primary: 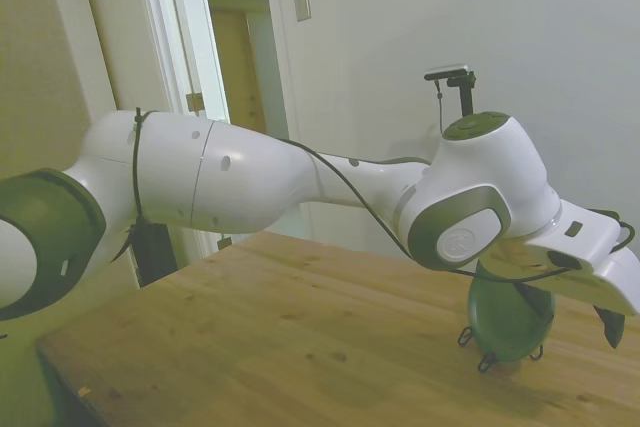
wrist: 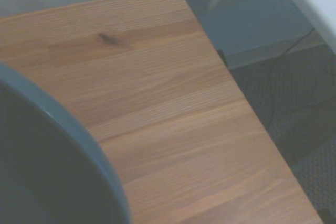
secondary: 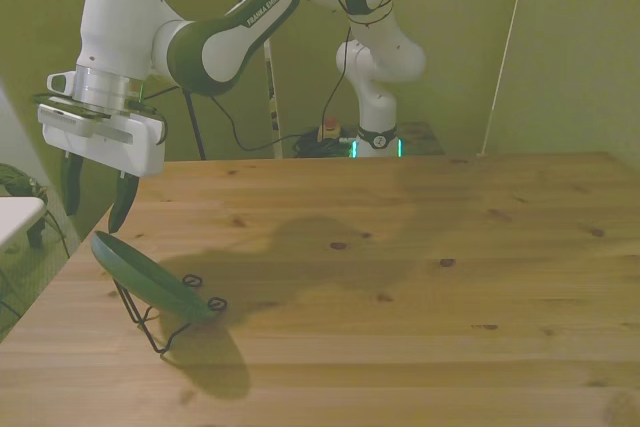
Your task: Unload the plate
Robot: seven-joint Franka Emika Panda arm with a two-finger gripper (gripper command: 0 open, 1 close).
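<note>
I see the plate (secondary: 150, 277), dark green and smooth, leaning tilted in the wire stand (secondary: 150, 325) on the desk (secondary: 400, 277); the hand (secondary: 97, 209) hovers above, fingers spread.

The scene is seen from three cameras. The side view is taken from low beside the pale wooden desk (primary: 300, 337), close to the white arm, facing across toward a doorway at 11 o'clock. The front view is taken from higher, looking down the desk (secondary: 420, 267) at the arm's base at 12 o'clock. The wrist view is taken from close above, blurred, over a desk (wrist: 173, 114) corner. The round dark green plate (primary: 505, 317) (secondary: 150, 277) (wrist: 47, 171) is shared by all three.
</note>
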